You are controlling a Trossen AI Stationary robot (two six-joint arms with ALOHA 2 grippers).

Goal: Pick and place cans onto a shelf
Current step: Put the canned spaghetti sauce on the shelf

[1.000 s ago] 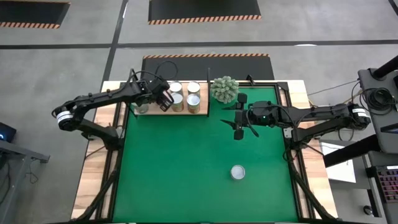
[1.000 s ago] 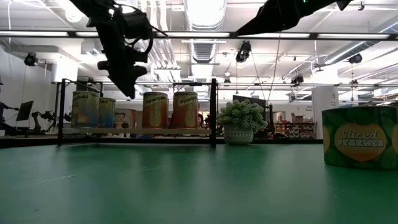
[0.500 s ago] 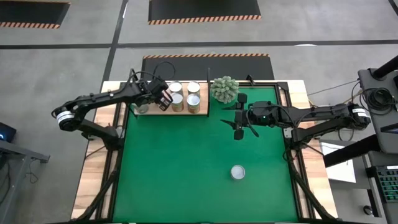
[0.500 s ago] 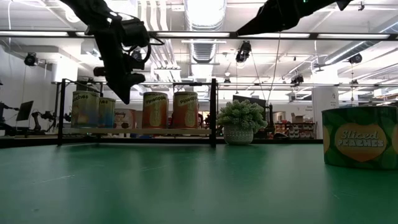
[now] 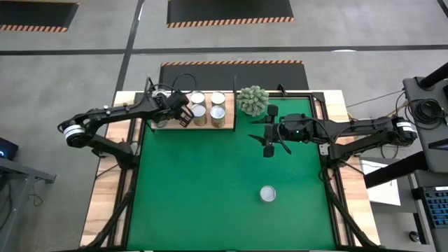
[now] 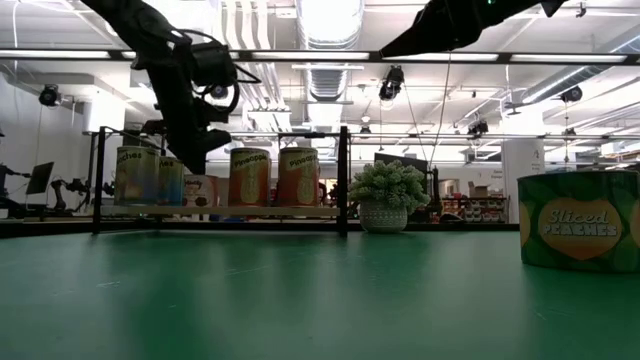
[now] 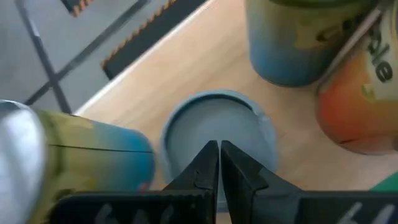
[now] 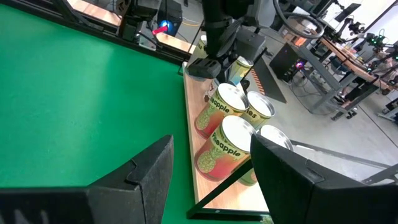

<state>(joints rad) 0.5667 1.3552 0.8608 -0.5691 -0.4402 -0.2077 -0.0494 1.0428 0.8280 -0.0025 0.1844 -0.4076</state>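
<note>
Left hand (image 5: 183, 114) closed, empty, above pale wooden shelf (image 5: 229, 125) with upright label-wrapped metal cans (image 5: 218, 113). Right hand (image 5: 268, 137) open, mid-bench. Lone silver-topped can (image 5: 267, 193) on green mat: rigid, likely slippery; grip across sides.

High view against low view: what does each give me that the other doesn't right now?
Only the high view shows the whole right gripper, open over the green mat beside the plant, and the lone can's silver top. Only the low view shows labels: that can reads Sliced Peaches. Both show the left gripper above the shelf among its cans.
</note>
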